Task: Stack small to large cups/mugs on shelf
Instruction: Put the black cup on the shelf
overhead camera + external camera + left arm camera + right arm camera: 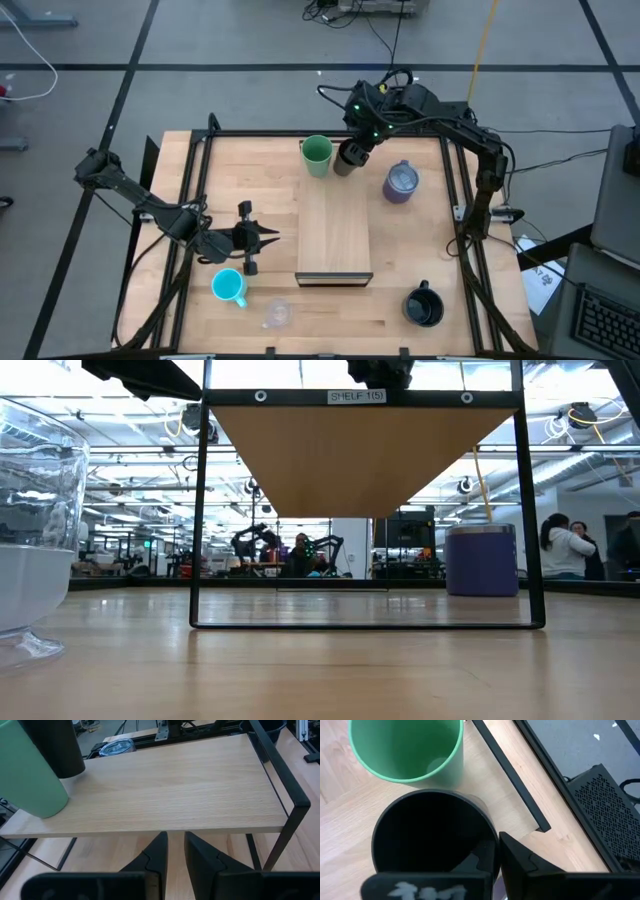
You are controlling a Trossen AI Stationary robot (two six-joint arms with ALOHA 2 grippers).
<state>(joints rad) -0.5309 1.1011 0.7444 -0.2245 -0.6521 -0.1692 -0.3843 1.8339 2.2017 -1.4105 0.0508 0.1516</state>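
Note:
The shelf (335, 240) stands mid-table. On its far end stands a green cup (317, 156), and right beside it the slim black tumbler (349, 158), with my right gripper (355, 148) shut on it from above. The tumbler's bottom (70, 770) is at the shelf top; whether it rests there I cannot tell. My left gripper (175, 852) hovers level at the shelf's left side, narrowly open with nothing between its fingers. The lavender mug (402, 182), wide black mug (424, 306), cyan mug (229, 287) and clear glass (276, 313) stand on the table. My right gripper holds the black tumbler by its rim wall (491, 834), on the side away from the green cup. One finger is inside the tumbler and one finger (525, 865) outside. The fingers slant down from above. The tumbler stays upright beside the green cup (405, 750).
The shelf's dark frame legs (198, 510) stand on the table. In the low view the clear glass (30, 530) fills the near left and the lavender mug (480, 560) shows behind the shelf. Most of the shelf top (180, 785) is bare. People show in the room beyond.

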